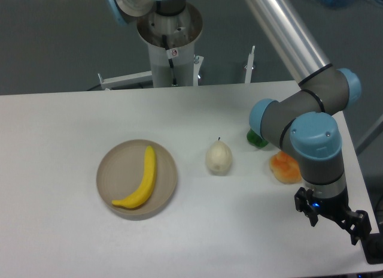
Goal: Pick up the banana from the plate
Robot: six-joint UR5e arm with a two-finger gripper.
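Note:
A bright yellow banana [141,181] lies curved across the round beige plate [114,167] on the left half of the white table. My gripper [333,221] hangs at the lower right near the table's front corner, far to the right of the plate. Its black fingers point down and away, and they stand apart. I see nothing held in them.
A pale cream pear [219,157] stands upright right of the plate. An orange fruit [283,168] and a green object [256,139] lie partly behind my arm's wrist. The robot base [170,44] rises at the table's back edge.

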